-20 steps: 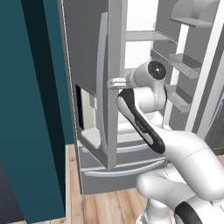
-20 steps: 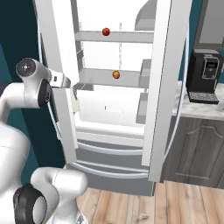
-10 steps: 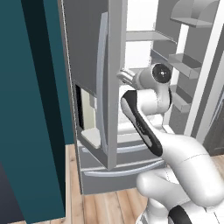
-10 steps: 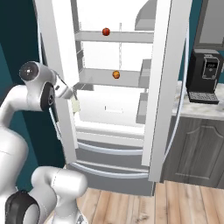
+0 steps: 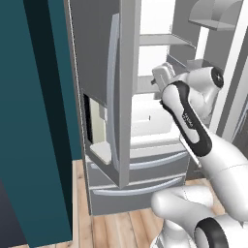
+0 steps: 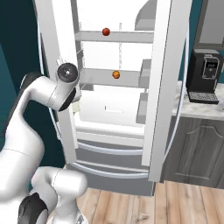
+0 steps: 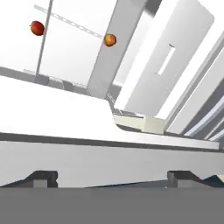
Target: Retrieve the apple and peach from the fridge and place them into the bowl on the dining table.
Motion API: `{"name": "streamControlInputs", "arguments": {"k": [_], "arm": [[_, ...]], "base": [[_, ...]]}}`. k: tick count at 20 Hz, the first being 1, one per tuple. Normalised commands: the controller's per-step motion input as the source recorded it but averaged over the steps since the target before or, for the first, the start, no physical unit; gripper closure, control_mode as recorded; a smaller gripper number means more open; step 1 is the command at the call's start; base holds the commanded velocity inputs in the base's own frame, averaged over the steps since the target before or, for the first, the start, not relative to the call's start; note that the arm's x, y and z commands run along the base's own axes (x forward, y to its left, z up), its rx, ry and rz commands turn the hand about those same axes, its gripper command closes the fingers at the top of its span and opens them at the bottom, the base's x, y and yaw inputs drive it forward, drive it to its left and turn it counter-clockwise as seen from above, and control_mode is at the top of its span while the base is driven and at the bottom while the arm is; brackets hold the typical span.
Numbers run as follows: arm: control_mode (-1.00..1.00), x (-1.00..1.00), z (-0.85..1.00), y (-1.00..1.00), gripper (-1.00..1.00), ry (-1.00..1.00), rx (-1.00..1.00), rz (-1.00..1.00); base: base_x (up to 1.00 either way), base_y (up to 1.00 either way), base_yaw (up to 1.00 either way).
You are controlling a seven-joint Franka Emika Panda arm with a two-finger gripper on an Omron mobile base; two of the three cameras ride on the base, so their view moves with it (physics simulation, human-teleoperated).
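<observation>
The gripper (image 7: 112, 177) hangs at the edge of the fridge (image 6: 159, 87), jaws spread wide and empty, touching nothing (both doors stand open). This looks like the reach-in step; next it must swing inward. Farther in, the peach (image 6: 116, 75) sits on the middle shelf — the apple (image 6: 106, 31) one shelf above.

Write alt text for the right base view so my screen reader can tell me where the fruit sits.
The fridge stands open, with the apple on an upper shelf and the peach on the shelf below. The white arm bends up at the left in front of the fridge, and a coffee machine stands on the counter at right.
</observation>
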Motion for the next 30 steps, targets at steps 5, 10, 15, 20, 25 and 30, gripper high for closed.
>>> {"name": "streamControlInputs", "arguments": {"k": [5,10,15,20,25,30], "arm": [[-1.0,0.14,0.0,0.03,-1.0,-0.05,0.17,0.0],[-1.0,0.46,0.0,0.06,-1.0,0.01,0.12,-0.01],[-1.0,0.47,0.0,-0.02,-1.0,0.06,0.19,0.0],[-1.0,0.63,0.0,0.0,-1.0,0.07,0.16,0.0],[-1.0,0.62,0.0,-0.12,-1.0,0.02,0.09,0.0],[-1.0,0.61,-0.01,-0.18,-1.0,0.0,0.07,0.0]], "base": [[0.0,0.0,0.0],[0.0,0.0,0.0],[0.0,0.0,0.0],[0.0,0.0,0.0],[0.0,0.0,0.0],[0.0,0.0,0.0]]}}
